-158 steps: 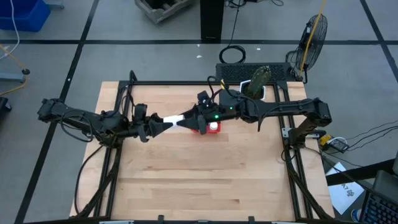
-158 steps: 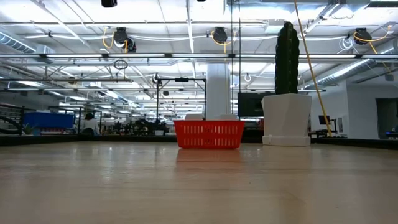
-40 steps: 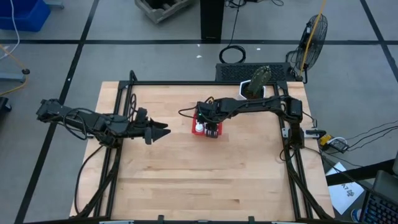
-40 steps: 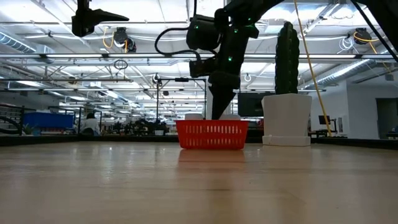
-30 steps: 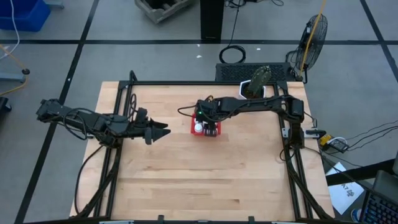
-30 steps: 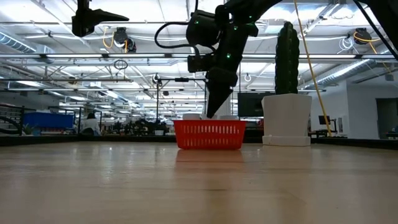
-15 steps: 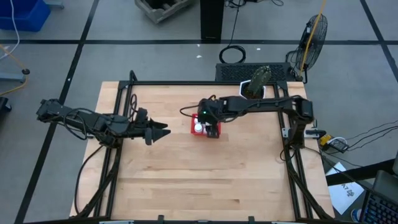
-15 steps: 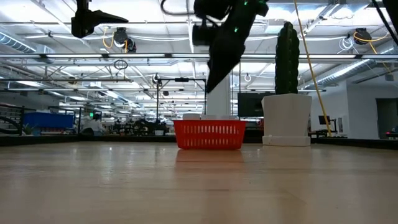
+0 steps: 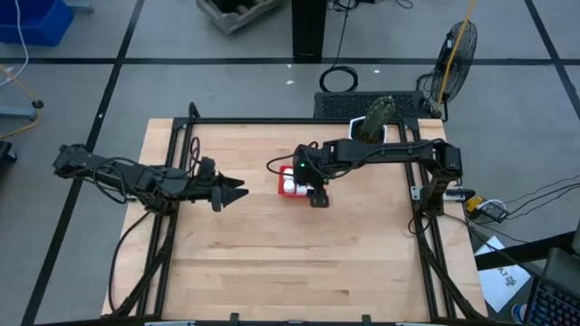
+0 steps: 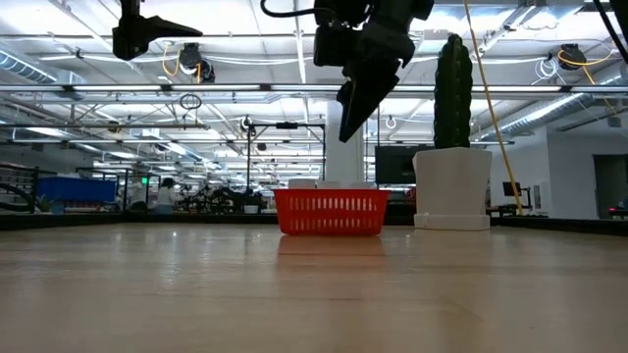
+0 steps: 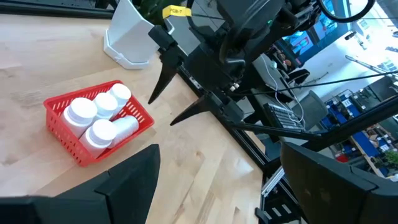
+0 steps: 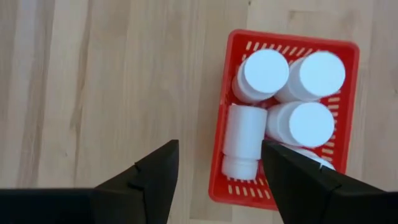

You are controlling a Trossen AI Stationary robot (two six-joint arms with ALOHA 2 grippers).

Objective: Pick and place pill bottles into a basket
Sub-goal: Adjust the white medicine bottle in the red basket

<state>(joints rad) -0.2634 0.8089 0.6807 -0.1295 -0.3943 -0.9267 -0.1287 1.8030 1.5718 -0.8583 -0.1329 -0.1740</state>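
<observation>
The red basket [image 9: 290, 181] stands on the table's middle, toward the far edge. It also shows in the low view [image 10: 331, 212]. Several white pill bottles [image 12: 266, 71] sit in it, most upright, and one [image 12: 242, 140] lies on its side. My right gripper [image 12: 220, 147] is open and empty. It hangs above the basket's near side [image 10: 353, 116], pointing down. My left gripper [image 9: 237, 191] is open and empty. It hovers left of the basket, high above the table, and points toward it [image 11: 99, 127].
A white planter pot with a cactus [image 9: 373, 127] stands at the table's far right, behind the basket [image 10: 453, 186]. Black frame rails [image 9: 172, 226] run along the table's left and right sides. Bare wood lies on the near half of the table [image 9: 290, 263].
My right gripper has risen out of the basket and moved a little toward the table's near edge. The basket and its bottles have stayed in place.
</observation>
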